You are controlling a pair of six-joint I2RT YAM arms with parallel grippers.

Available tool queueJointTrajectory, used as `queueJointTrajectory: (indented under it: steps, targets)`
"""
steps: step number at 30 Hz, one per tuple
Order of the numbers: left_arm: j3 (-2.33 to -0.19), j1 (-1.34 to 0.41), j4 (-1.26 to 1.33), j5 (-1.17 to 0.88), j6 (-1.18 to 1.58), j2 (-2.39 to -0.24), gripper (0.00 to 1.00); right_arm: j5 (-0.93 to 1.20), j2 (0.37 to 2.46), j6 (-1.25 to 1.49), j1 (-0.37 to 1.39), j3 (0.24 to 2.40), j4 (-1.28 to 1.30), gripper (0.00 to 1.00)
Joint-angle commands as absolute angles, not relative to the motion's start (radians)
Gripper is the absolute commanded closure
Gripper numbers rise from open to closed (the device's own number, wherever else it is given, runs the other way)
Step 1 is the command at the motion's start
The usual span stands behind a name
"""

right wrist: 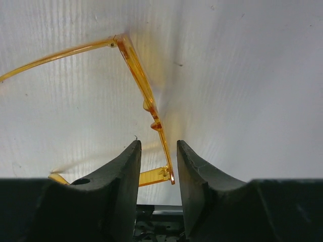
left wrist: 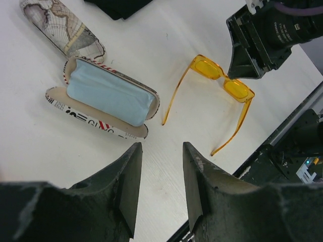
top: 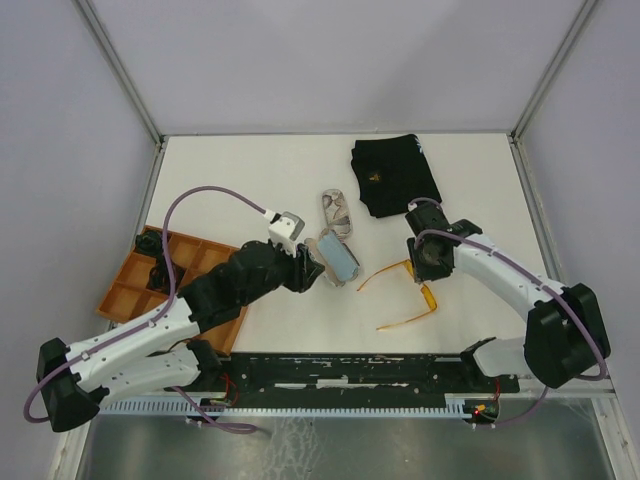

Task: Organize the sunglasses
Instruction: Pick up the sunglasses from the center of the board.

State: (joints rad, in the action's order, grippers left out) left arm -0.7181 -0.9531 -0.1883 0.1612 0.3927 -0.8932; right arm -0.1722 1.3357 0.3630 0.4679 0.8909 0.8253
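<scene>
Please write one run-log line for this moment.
left gripper open, empty | right gripper open over orange sunglasses, unfolded on table | case open, cloth inside

White-and-black arms, purple cables

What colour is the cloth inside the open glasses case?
The cloth is light blue. It shows best in the left wrist view.

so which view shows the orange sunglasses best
Left wrist: the orange sunglasses lie almost whole in it, with both lenses and both open arms clear. Top external shows them small, partly hidden under the right arm. Right wrist sees only a close stretch of the frame.
</scene>
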Motion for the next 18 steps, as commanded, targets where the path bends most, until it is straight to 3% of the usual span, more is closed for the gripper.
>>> queueJointTrajectory:
  steps: [1, 9, 18]
  targets:
    - [-0.717, -0.952, -0.201, 0.128, 0.459, -0.875, 0.55, -0.155, 1.380, 0.322, 0.434, 0.961, 0.816, 0.57]
    - [-0.730, -0.952, -0.223, 0.158, 0.441, -0.848, 0.55, -0.094, 1.436, 0.321, 0.414, 0.962, 0.818, 0.58]
    - [-0.726, -0.952, -0.226, 0.161, 0.437, -0.847, 0.55, -0.104, 1.480, 0.324, 0.407, 0.969, 0.811, 0.67]
